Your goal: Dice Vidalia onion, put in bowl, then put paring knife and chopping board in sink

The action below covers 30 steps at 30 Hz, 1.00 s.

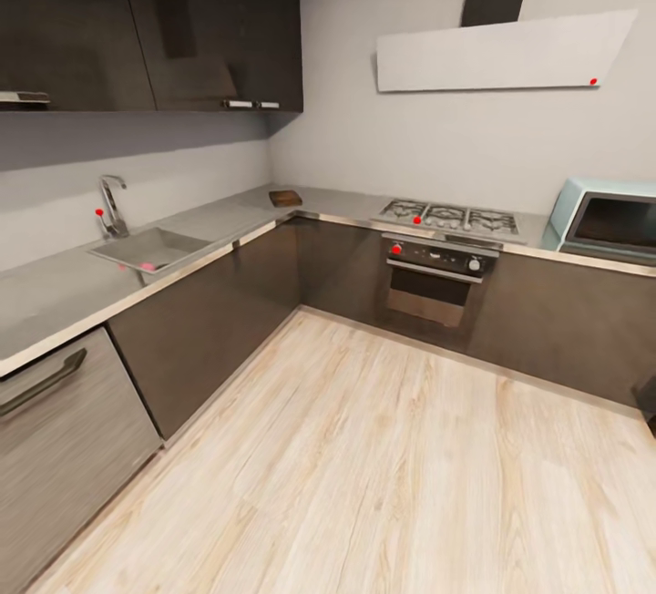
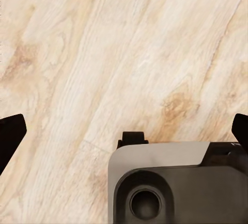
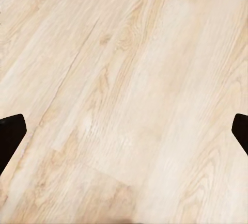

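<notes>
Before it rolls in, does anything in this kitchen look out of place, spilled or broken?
Nothing stands out. The matte grey sink with its chrome tap and the dark brown wooden chopping board in the corner of the glossy grey countertop sit squarely. The light plank floor shows no spill.

The sink (image 1: pixel 150 250) sits in the left bench (image 1: pixel 55 298); the chopping board (image 1: pixel 285 199) lies in the far corner, left of the hob (image 1: pixel 448 216).

Open floor (image 1: pixel 383 448) between cabinets (image 1: pixel 219 312)
</notes>
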### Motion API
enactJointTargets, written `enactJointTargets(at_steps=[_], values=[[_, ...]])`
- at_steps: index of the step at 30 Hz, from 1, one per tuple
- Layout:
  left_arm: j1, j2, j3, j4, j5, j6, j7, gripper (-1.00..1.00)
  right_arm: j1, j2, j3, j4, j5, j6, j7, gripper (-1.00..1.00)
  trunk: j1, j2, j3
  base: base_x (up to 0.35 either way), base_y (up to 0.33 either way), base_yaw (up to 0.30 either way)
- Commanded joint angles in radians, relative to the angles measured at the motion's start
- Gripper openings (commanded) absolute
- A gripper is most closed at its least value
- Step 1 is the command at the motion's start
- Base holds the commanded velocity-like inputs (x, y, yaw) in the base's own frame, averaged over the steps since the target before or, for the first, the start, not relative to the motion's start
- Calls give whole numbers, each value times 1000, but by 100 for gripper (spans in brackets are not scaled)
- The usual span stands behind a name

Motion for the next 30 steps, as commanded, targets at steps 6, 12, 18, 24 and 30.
enactJointTargets(at_steps=[6, 12, 18, 24, 30], values=[[0, 0, 0, -1, 0, -2, 2, 100, 0, 0, 0, 0, 0, -2, -3, 100, -23, 42, 18, 0, 0, 0], [0, 0, 0, -1, 0, -2, 2, 100, 0, 0, 0, 0, 0, -2, -3, 100, -46, 84, 37, 0, 0, 0], [0, 0, 0, -1, 0, -2, 2, 100, 0, 0, 0, -1, 0, -2, -3, 100, -69, 126, 56, 0, 0, 0], [0, 0, 0, -1, 0, -2, 3, 100, 0, 1, 0, -1, 1, -2, -3, 100, -92, 168, 75, 0, 0, 0], [0, 0, 0, 0, 0, -2, 4, 100, 0, 1, 0, -1, 0, -2, -3, 100, -115, 210, 93, 0, 0, 0]])
